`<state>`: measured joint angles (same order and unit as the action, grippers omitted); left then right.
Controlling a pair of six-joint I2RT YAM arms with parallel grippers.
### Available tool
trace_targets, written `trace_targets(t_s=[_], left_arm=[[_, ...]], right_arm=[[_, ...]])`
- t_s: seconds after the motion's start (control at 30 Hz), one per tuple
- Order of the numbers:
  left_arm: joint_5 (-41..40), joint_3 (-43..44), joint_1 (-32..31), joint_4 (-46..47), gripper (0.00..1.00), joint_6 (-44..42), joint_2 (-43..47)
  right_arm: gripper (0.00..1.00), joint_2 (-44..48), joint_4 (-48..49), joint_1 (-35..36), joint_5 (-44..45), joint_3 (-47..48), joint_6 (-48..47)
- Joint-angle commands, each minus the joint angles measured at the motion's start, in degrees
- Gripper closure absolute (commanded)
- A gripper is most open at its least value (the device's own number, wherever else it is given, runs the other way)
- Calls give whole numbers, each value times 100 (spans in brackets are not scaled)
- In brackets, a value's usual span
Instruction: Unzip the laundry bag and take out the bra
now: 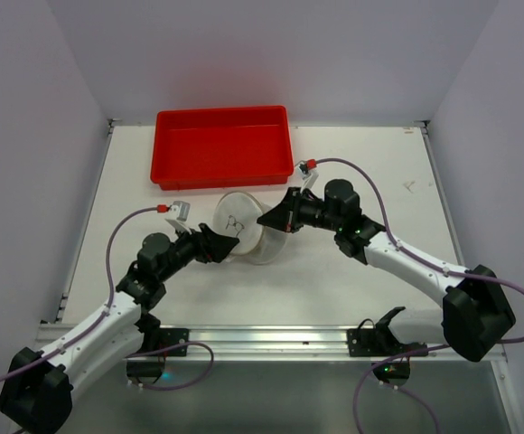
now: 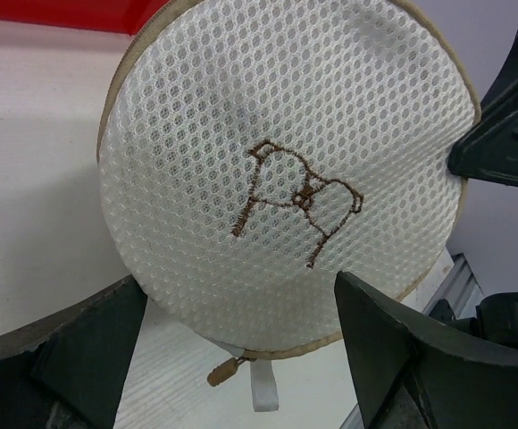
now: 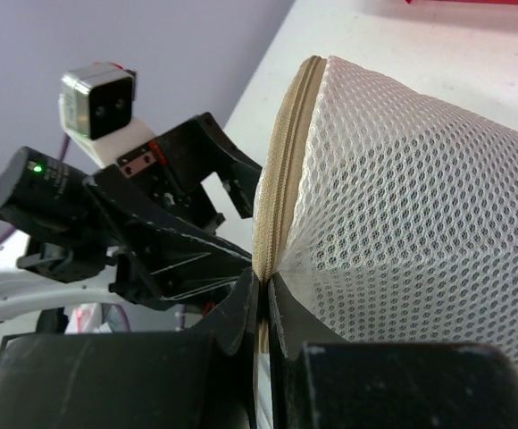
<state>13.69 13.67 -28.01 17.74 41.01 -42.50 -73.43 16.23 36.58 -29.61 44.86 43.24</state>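
Note:
The laundry bag (image 1: 244, 226), a white mesh pod with a beige zipper, is held up off the table by my right gripper, between both grippers. Its round lid (image 2: 286, 152) with a brown stitched mark faces my left wrist camera. The beige zipper pull (image 2: 226, 370) and a white tab (image 2: 263, 390) hang at its lower rim. My left gripper (image 2: 239, 286) is open, its fingers either side of the lid's lower edge, also seen from above (image 1: 219, 244). My right gripper (image 3: 264, 279) is shut on the bag's zipper seam (image 3: 281, 179), also seen from above (image 1: 276, 220). The bra is hidden.
A red rectangular tray (image 1: 221, 145) sits at the back of the table, just behind the bag. A metal rail (image 1: 271, 339) runs along the near edge by the arm bases. Grey walls close in the left, right and back.

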Motion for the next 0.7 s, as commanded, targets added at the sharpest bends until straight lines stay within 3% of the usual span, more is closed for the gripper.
trace_targets(t_s=[0.0,0.13,0.23,0.27,0.33,0.37,0.43,0.5,0.53,0.57,0.67], left_arm=[[72,127,50,-314,11,-85,66],[107,31,68,-131,14,20,49],[142,65,85,37,33,135,-12],[151,57,76,89,48,204,-13],[151,92,85,107,60,284,14],[142,118,85,98,71,354,31],[134,179,85,72,81,433,93],[81,215,85,46,100,565,93],[37,267,85,28,100,626,67],[-50,302,94,-15,100,775,14],[-173,373,85,45,100,1074,-144]], right_arm=[[100,13,723,-2,-432,-39,404],[100,-31,777,-2,-485,-65,413],[100,-75,768,-10,-502,-74,387],[100,-84,768,-10,-511,-74,378],[100,-136,724,-36,-564,-65,317],[100,-154,628,-54,-564,-39,264],[100,-172,-1,-45,-284,119,-130],[81,-181,-574,-45,67,355,-491],[75,-163,-1160,-45,495,452,-858],[62,-154,-1453,-37,700,627,-1009],[46,-14,-2175,-19,1350,769,-1266]])
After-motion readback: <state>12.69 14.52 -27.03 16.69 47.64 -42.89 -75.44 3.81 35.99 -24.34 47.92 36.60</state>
